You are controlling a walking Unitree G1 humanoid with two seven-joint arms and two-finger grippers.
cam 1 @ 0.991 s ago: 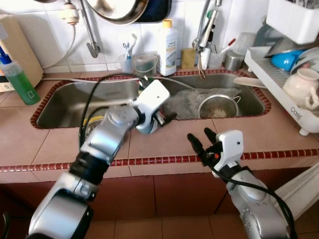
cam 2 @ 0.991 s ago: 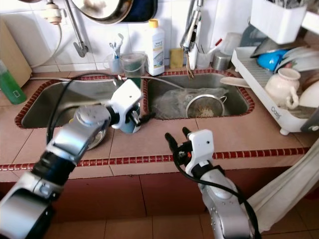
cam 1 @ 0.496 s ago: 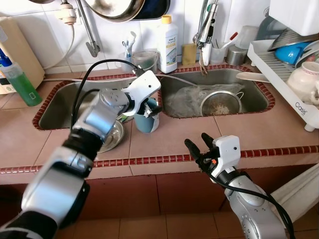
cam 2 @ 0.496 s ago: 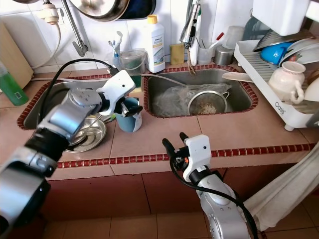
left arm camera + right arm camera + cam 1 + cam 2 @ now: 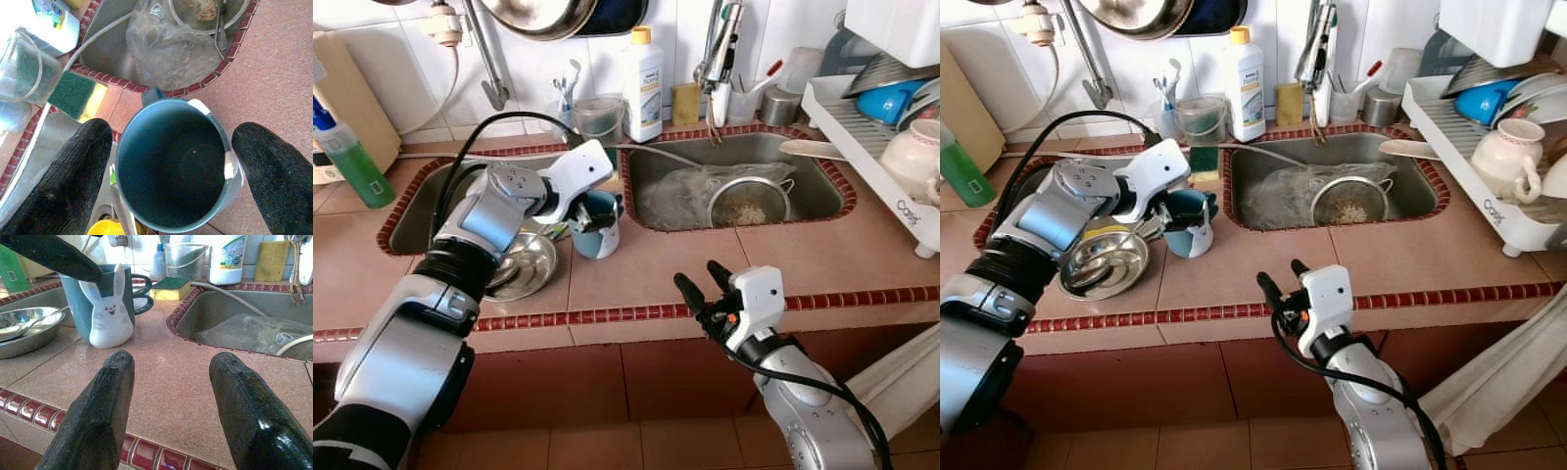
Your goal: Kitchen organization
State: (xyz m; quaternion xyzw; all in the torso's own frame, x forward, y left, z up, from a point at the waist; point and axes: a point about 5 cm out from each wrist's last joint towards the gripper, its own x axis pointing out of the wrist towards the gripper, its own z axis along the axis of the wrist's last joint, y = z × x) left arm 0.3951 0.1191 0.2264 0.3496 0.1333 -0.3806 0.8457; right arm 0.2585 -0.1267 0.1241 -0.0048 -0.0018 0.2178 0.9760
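Observation:
A teal mug point(image 5: 598, 231) with a white rabbit on its side stands on the tiled counter strip in front of the two sinks. My left gripper point(image 5: 596, 209) reaches over it from the left. In the left wrist view its fingers point(image 5: 73, 171) are open at the rim of the mug point(image 5: 171, 166), which is empty. My right gripper point(image 5: 697, 275) hovers open at the counter's front edge, to the right of the mug and nearer to me, with nothing between its fingers point(image 5: 105, 396). The mug point(image 5: 105, 308) stands well beyond them.
A steel bowl point(image 5: 521, 264) holding a spoon sits just left of the mug. The right sink point(image 5: 808, 191) holds a plastic bag and a strainer point(image 5: 745, 202). A green sponge point(image 5: 1203, 157), a white bottle point(image 5: 641, 73) and a dish rack point(image 5: 891, 186) lie beyond.
My left arm has swung outward to the left and its wrist has turned around the mug, which stays in place. The camera has shifted a little; the right gripper holds still.

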